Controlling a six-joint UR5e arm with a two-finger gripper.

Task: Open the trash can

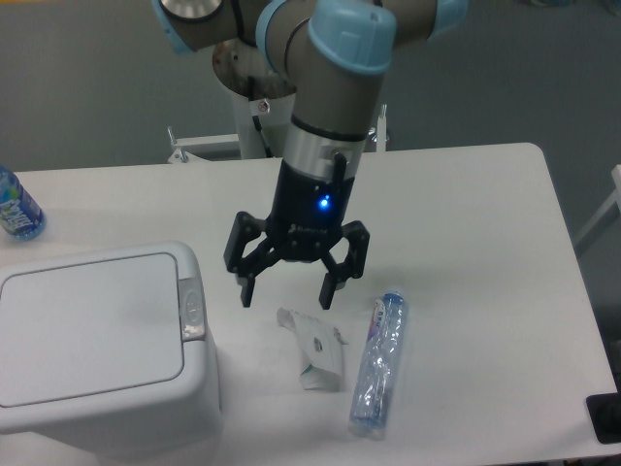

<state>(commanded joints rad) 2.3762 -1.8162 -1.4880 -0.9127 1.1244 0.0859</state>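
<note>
Here the hand (287,294) hangs over the white counter (485,233), fingers spread wide and holding nothing. The trash can (97,349), lid flat and shut, sits to its left, near. A crumpled paper scrap (315,351) lies just below the hand, beside a clear bottle (376,364). Far left stands a blue bottle (16,206). Behind the counter the room is grey.

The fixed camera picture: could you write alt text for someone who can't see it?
A robot arm's open hand hangs above a white table, just right of a closed white trash can with a grey button. A crumpled paper carton and an empty clear bottle lie below the hand.
</note>
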